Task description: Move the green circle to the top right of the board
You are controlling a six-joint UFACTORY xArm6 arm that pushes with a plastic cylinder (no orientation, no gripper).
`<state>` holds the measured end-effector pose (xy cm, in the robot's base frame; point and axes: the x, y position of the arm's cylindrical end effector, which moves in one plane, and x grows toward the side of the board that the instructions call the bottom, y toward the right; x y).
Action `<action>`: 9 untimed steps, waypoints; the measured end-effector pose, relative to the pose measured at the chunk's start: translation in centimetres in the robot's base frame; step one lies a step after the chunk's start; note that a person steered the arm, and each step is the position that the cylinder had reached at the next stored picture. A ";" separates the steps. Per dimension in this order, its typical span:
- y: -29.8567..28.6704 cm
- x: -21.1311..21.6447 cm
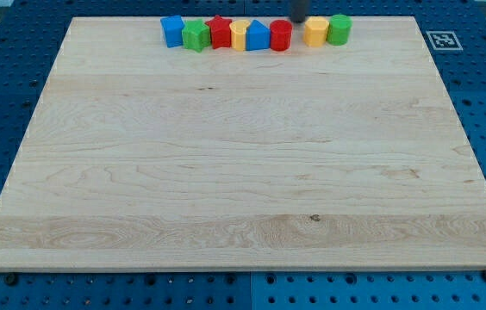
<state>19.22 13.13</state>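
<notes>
The green circle (339, 29), a green cylinder, stands at the right end of a row of blocks along the top edge of the wooden board (243, 172). It touches a yellow block (315, 32) on its left. My tip (299, 20) comes down from the view's top, just above the gap between a red cylinder (281, 36) and the yellow block, left of the green circle. Only the rod's lower end shows.
Left of the red cylinder the row holds a blue block (258, 36), a yellow block (239, 36), a red block (220, 32), a green block (196, 36) and a blue block (172, 30). A black-and-white marker (442, 40) lies off the board's top right corner.
</notes>
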 end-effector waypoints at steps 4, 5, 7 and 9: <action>0.4 0.0; -2.0 0.3; -1.0 4.0; -2.7 4.4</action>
<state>23.58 10.41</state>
